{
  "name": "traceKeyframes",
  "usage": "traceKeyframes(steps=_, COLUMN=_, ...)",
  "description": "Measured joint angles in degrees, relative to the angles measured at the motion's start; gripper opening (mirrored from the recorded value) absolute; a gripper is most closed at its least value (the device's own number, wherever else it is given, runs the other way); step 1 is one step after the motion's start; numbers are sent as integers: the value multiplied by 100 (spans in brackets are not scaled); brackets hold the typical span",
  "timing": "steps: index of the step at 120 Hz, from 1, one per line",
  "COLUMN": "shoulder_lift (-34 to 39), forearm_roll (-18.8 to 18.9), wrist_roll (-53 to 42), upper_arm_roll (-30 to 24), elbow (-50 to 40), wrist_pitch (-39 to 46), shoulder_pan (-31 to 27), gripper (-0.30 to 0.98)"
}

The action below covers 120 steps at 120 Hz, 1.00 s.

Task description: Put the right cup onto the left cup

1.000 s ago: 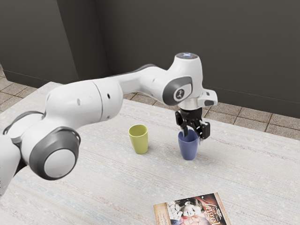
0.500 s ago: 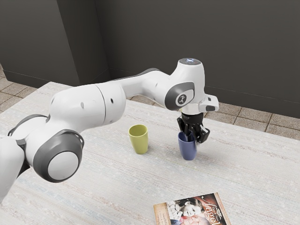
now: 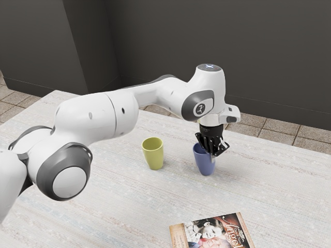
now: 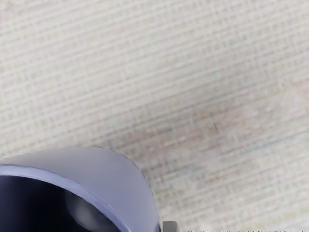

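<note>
Fingers (image 3: 213, 151) narrow, pinching the blue cup (image 3: 205, 163) by the wall at its rim, on the side toward the exterior view's right. Outer fingertip (image 4: 170, 226) sits right by the cup's outside wall in the wrist view, cup mouth beside it. Blue cup leans slightly, rim toward the exterior view's left, base toward its right. Can't tell if the base touches the tabletop (image 3: 119, 206).

Yellow-green cup (image 3: 153, 157) stands upright on the tabletop, mouth up, to the exterior view's left of the blue one. The two cups are apart, about equally far from the camera. White arm (image 3: 93, 116) comes in from the exterior view's left, passes on the far side of the yellow-green cup, hand angled down over the blue one. Book (image 3: 212, 232) with "Angel" on its cover lies flat at the near edge of the exterior view, nearer than both cups. Tiled floor (image 3: 274, 126) beyond the far edge.
</note>
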<state>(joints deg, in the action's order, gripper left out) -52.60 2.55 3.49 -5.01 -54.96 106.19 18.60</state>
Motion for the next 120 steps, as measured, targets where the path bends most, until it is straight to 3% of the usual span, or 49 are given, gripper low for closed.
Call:
traceKeyframes(steps=44, shoulder_lift=605, forearm_roll=32, wrist_roll=95, upper_arm_roll=140, elbow=-123, wrist_pitch=-176, shoulder_pan=64, gripper=-10)
traceKeyframes(steps=85, shoulder_lift=1794, forearm_roll=-153, wrist_roll=153, upper_arm_roll=653, elbow=-1434, wrist_pitch=-291, shoulder_pan=106, gripper=-10)
traceKeyframes(steps=120, shoulder_lift=2383, forearm_roll=-231, wrist_roll=172, upper_arm_roll=985, elbow=-2040, wrist_pitch=-299, shoulder_pan=35, gripper=-10)
